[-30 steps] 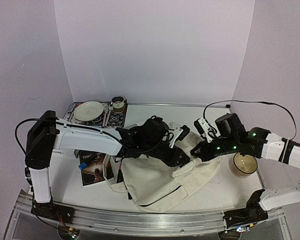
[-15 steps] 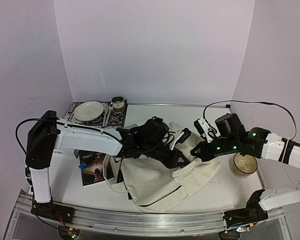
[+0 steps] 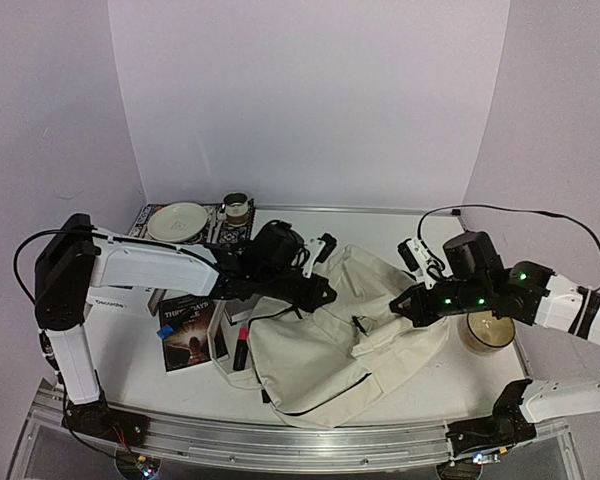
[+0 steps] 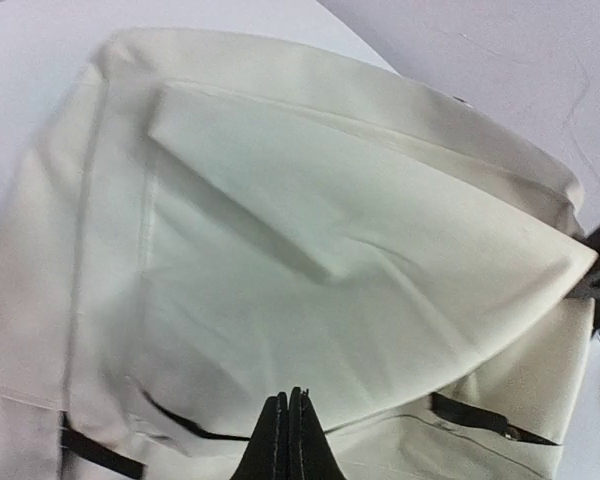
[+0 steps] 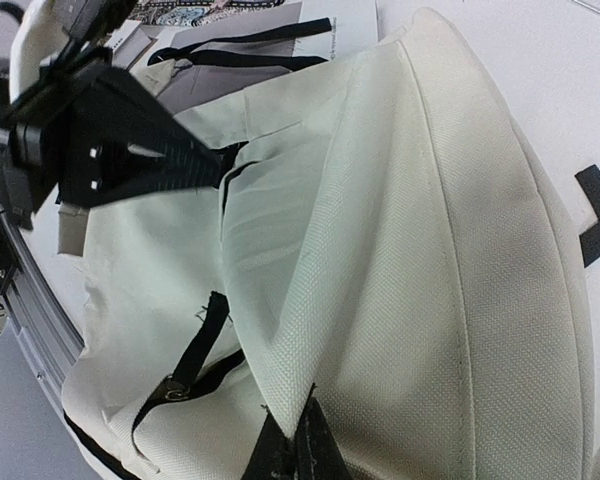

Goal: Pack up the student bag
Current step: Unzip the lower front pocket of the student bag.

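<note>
The student bag (image 3: 330, 345), cream fabric with black straps, lies at the table's middle front. My left gripper (image 3: 325, 291) is shut at the bag's upper left edge. In the left wrist view its closed tips (image 4: 289, 392) sit on the lower rim of a taut cream flap (image 4: 310, 220) and seem to pinch it. My right gripper (image 3: 408, 306) is shut on a raised fold at the bag's right side. The right wrist view shows that fold (image 5: 400, 250) clamped in the tips (image 5: 302, 415), with the left gripper (image 5: 218, 160) across the bag.
A dark-covered book (image 3: 188, 336) and a red tube (image 3: 242, 350) lie left of the bag. A bowl stands at the right, under the right arm. A plate (image 3: 178, 221) and a cup (image 3: 237, 208) rest on a patterned mat (image 3: 230, 238) at the back left.
My left gripper closed and drew back to the left, and the bag's upper edge came with it and spread wider. The red tube is now uncovered. The right gripper shifted slightly right, still shut.
</note>
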### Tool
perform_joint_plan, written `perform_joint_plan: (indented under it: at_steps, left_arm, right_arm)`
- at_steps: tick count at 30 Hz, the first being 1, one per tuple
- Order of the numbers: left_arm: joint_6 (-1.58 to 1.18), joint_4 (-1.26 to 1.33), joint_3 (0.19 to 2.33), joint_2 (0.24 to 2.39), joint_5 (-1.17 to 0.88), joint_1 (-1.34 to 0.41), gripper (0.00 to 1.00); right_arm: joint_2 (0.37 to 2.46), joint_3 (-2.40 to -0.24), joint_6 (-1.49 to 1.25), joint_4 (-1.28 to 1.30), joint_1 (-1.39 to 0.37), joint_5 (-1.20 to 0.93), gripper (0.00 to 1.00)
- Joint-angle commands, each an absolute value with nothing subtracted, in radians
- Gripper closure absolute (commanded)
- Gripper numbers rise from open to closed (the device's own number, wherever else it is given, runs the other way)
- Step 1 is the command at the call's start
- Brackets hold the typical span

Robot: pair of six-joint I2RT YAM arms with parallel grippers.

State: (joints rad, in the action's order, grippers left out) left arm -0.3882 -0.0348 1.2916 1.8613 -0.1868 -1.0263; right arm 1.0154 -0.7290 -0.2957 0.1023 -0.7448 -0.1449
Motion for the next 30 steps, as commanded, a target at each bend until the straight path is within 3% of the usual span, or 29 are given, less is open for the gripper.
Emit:
perform_joint_plan:
  at_steps: [1,5,8,13,20,30]
  left_arm:
    - [-0.359,-0.033,1.259,1.779,-0.081,-1.002,1.0]
    - [-0.369,-0.032,1.254,1.752,-0.121,-0.992,0.99]
    - [-0.433,-0.029,1.281,1.763,-0.226,-1.007,0.74]
    - [-0.537,-0.017,1.304,1.802,-0.287,-1.088,0.55]
    - [-0.703,0.149,1.26,1.87,-0.394,-1.126,0.51]
    - [-0.739,0.163,1.324,1.954,-0.373,-1.137,0.51]
  right_arm:
    - [0.962,-0.729,-0.276,0.084,-0.746,-0.141,1.0]
    - [0.96,-0.733,-0.272,0.094,-0.746,-0.148,1.0]
    - [0.977,-0.744,-0.27,0.095,-0.746,-0.159,1.0]
    - [1.007,-0.761,-0.261,0.089,-0.746,-0.166,1.0]
    - [1.03,-0.773,-0.256,0.07,-0.746,-0.181,1.0]
    - [1.032,-0.77,-0.264,0.054,-0.746,-0.195,1.0]
